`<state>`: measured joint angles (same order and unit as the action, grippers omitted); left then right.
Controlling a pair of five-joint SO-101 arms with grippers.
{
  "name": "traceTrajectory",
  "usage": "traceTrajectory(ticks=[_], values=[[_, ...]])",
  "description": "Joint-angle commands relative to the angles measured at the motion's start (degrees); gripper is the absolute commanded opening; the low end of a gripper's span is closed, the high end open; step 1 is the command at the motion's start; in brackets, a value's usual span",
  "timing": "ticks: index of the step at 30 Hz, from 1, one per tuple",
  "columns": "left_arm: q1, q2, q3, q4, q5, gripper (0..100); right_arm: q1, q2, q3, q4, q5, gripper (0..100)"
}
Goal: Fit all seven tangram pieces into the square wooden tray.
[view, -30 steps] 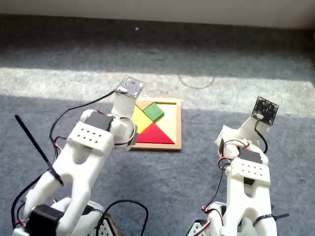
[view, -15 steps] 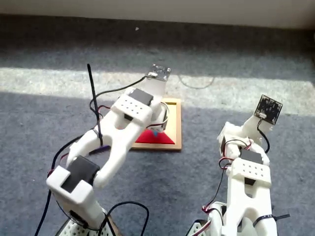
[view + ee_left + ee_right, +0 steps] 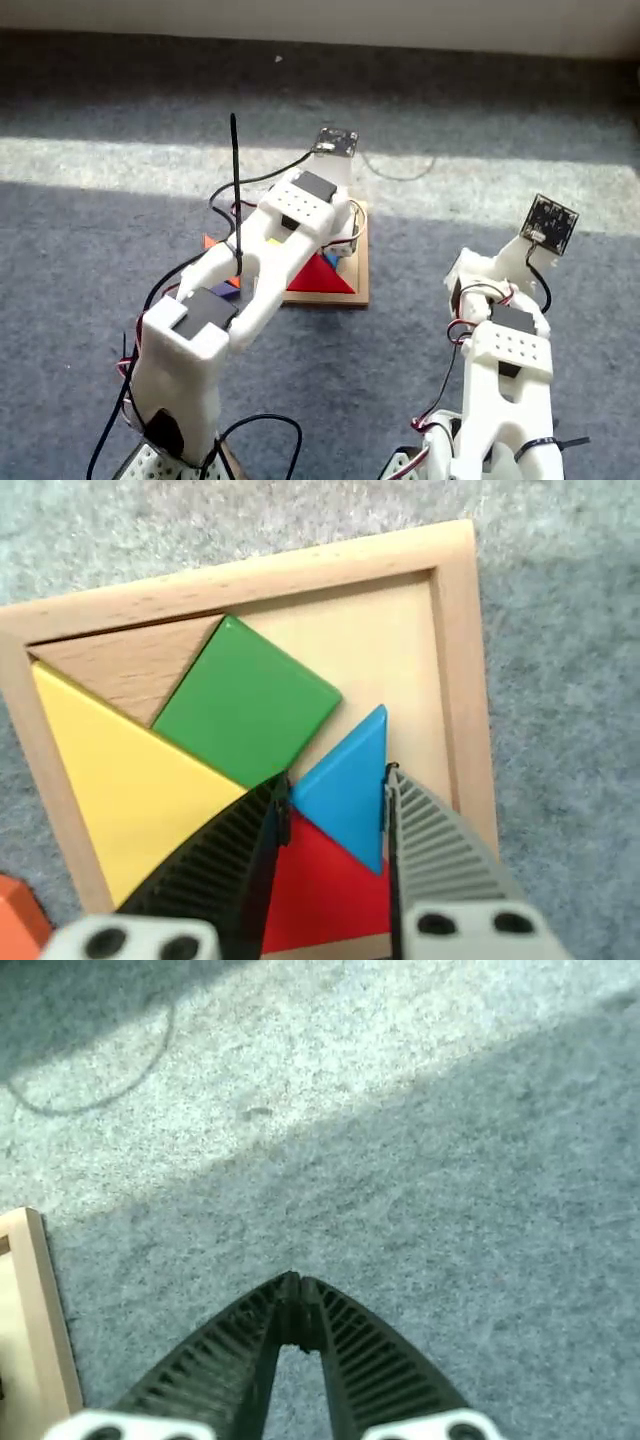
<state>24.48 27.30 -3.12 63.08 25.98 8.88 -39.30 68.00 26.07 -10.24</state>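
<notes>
The square wooden tray (image 3: 455,660) holds a plain wood triangle (image 3: 130,665), a green square (image 3: 245,705), a yellow triangle (image 3: 120,790) and a red triangle (image 3: 320,890). My left gripper (image 3: 335,778) is shut on a small blue triangle (image 3: 350,750), held over the tray's bare floor beside the green square and above the red triangle. In the high view the left arm (image 3: 300,210) covers most of the tray (image 3: 360,262). My right gripper (image 3: 295,1282) hangs shut and empty over carpet, right of the tray.
An orange piece (image 3: 210,241) and a dark purple piece (image 3: 226,290) lie on the grey carpet left of the tray. The orange piece (image 3: 15,915) also peeks in beside the tray. The tray's edge (image 3: 40,1310) shows near the right gripper. A thin cable (image 3: 400,170) lies behind.
The left arm has swung from the tray's left edge forward over the tray, and now covers the yellow and green pieces. The right arm has stayed put.
</notes>
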Motion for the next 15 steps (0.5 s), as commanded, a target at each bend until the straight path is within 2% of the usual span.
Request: traceTrajectory(ticks=[1, 7, 15], values=[[0.0, -0.1, -2.7, 0.8, 0.8, 10, 0.3, -1.7, -0.7, -1.2, 0.7, 1.0], [-0.1, -0.1, -4.4, 4.9, 1.0, 20, 0.2, -1.7, -0.7, -1.2, 0.7, 1.0], [0.0, -0.2, -4.5, 6.9, 1.0, 20, 0.2, -1.7, -0.6, -1.2, 0.7, 1.0]])
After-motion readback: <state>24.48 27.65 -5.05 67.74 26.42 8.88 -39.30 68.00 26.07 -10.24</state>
